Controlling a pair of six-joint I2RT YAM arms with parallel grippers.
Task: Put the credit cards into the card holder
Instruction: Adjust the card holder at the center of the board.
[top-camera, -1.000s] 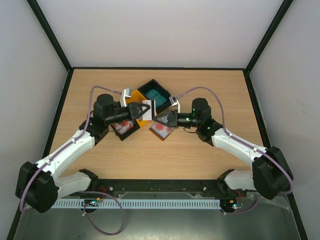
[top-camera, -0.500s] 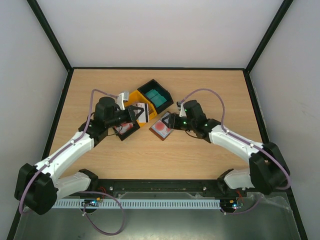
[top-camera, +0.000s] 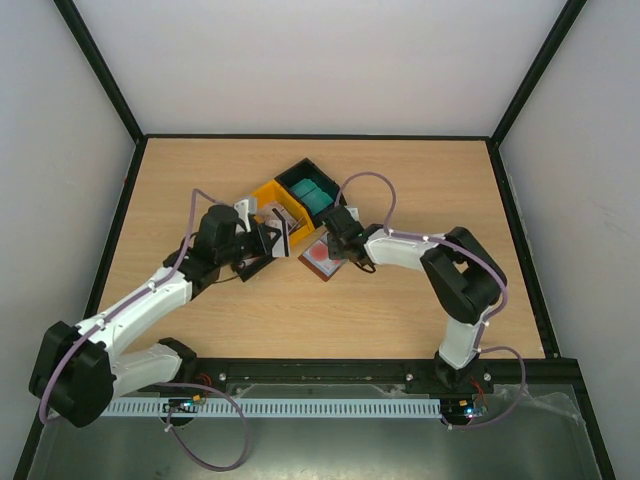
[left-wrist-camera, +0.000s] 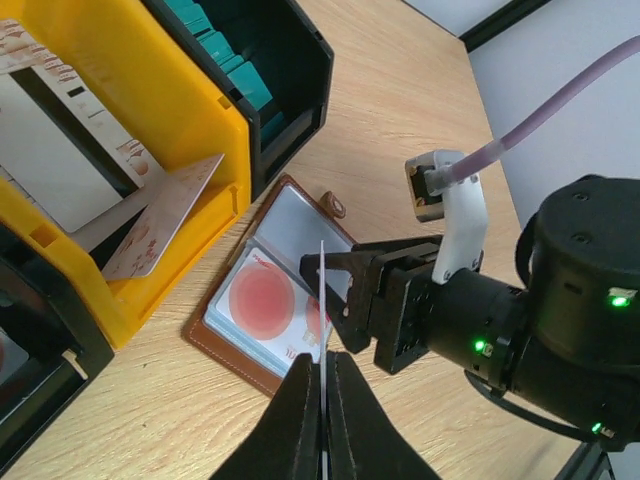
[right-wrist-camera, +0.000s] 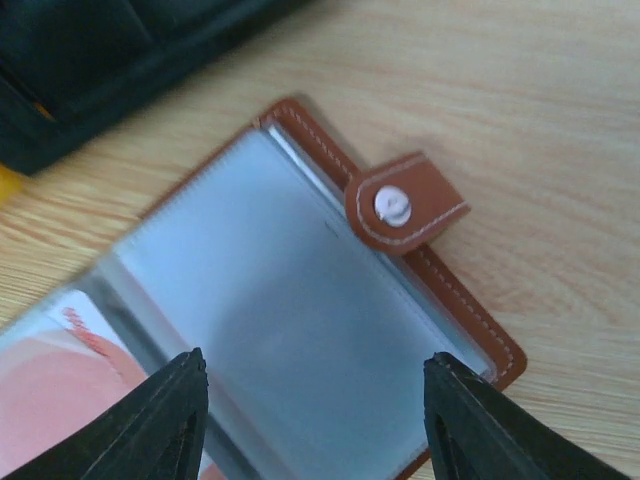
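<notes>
The card holder (top-camera: 320, 260) lies open on the table, brown with clear sleeves (right-wrist-camera: 290, 330) and a snap strap (right-wrist-camera: 400, 205). A white card with a red disc (left-wrist-camera: 262, 298) sits in its left side. My left gripper (left-wrist-camera: 323, 365) is shut on a thin white credit card (left-wrist-camera: 323, 290), seen edge-on just above the holder's near edge. In the top view that card (top-camera: 284, 230) sits just left of the holder. My right gripper (right-wrist-camera: 315, 365) hangs open directly over the holder's clear sleeve, its fingers (right-wrist-camera: 185, 400) astride it and nothing between them.
A yellow bin (left-wrist-camera: 150, 90) with white and red cards (left-wrist-camera: 150, 225) stands beside the holder. A black bin (left-wrist-camera: 290, 70) behind it holds teal cards (top-camera: 312, 192). Another black bin (top-camera: 248, 264) sits under my left arm. The right arm's body (left-wrist-camera: 560, 300) is close to my left gripper.
My right gripper has opened and swung down and slightly right over the card holder. My left gripper has shut on the card and drawn back slightly to the left.
</notes>
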